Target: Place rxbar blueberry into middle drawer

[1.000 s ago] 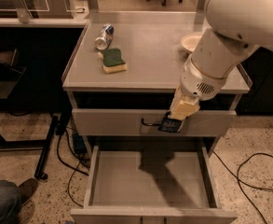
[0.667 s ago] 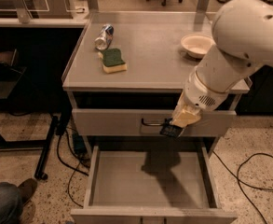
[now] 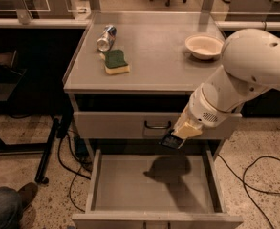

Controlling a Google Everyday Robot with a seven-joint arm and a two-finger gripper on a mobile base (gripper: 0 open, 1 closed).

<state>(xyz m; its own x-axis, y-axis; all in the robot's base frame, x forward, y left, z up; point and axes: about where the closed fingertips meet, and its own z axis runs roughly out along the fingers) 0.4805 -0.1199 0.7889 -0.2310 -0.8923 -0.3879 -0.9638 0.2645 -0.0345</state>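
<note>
Fingers (image 3: 187,129) pinch the rxbar blueberry (image 3: 168,140); the dark packet sticks out below the tips. Gripper (image 3: 176,136) hangs over the rear of the pulled-out middle drawer (image 3: 125,187), just right of the upper drawer's handle (image 3: 157,125). Arm (image 3: 247,68) slopes down from the upper right, wrist angled down-left. Packet is held clear of the drawer floor, which shows the gripper's shadow (image 3: 168,168). Countertop (image 3: 154,75): white bowl (image 3: 204,46), can (image 3: 106,37) on its side, sponge (image 3: 116,61).

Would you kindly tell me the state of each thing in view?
Wide shallow grey metal drawer: pulled open.
Small dark navy snack packet: gripped above that drawer, not yet inside.
Robot's hand: shut on the packet, over the drawer.
Upper grey drawer with dark handle: closed.
Silver-and-blue can: on its side.
Green-and-yellow sponge: green side up.
Pale round bowl: upright.
</note>
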